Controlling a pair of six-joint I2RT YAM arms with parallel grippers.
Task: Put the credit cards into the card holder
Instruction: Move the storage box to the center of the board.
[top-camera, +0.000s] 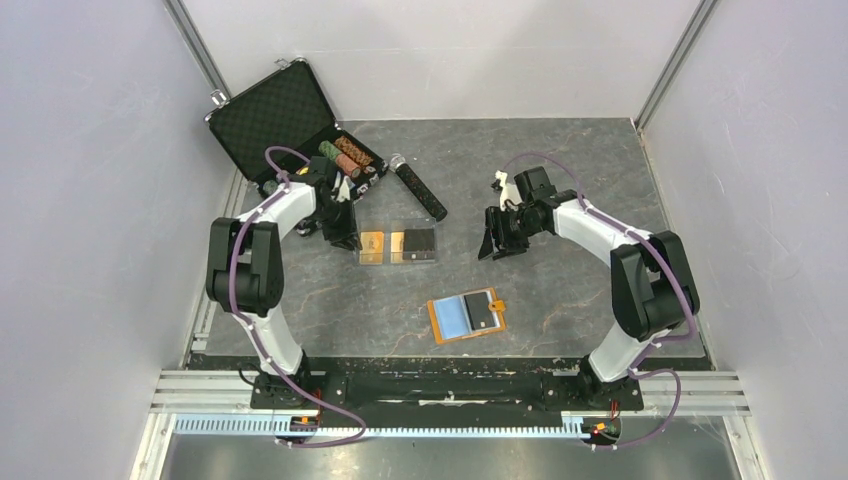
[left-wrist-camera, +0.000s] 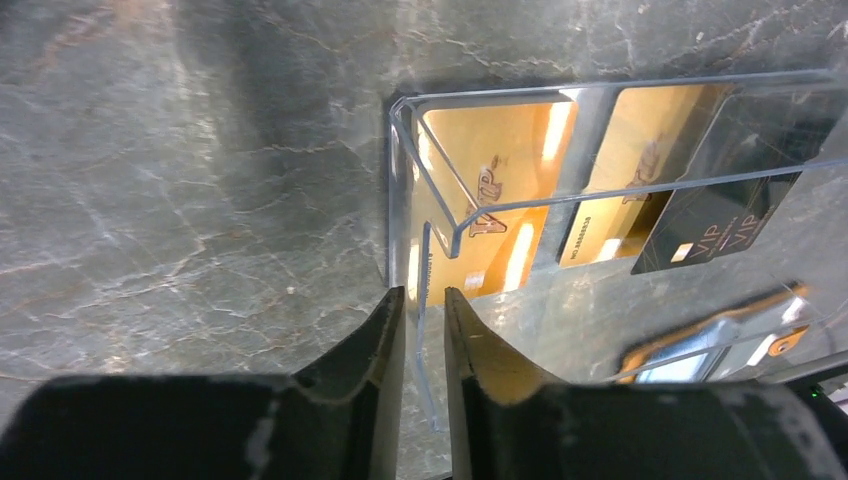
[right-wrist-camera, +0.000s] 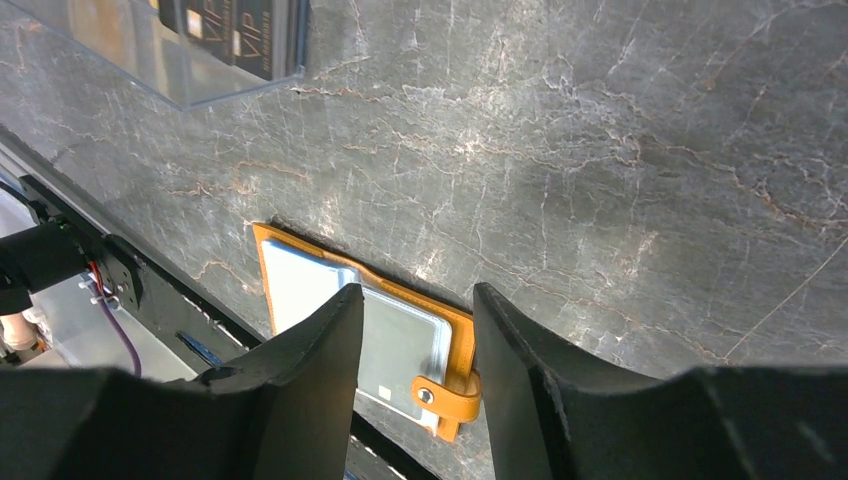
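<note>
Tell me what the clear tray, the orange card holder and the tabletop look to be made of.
Clear tray: rigid transparent plastic, probably acrylic. It is glossy, with see-through walls and bright glints along the edges.
Card holder: orange leather or imitation leather, matte, with a folded strap and a small round snap.
Tabletop: dark grey with pale marble-like veins and a slight sheen. Whether it is stone or printed laminate cannot be told.

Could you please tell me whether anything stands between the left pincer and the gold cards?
Yes. The gold cards lie inside a clear tray, and its upright wall stands between them and the left pincer, whose fingertips straddle that wall.
</note>
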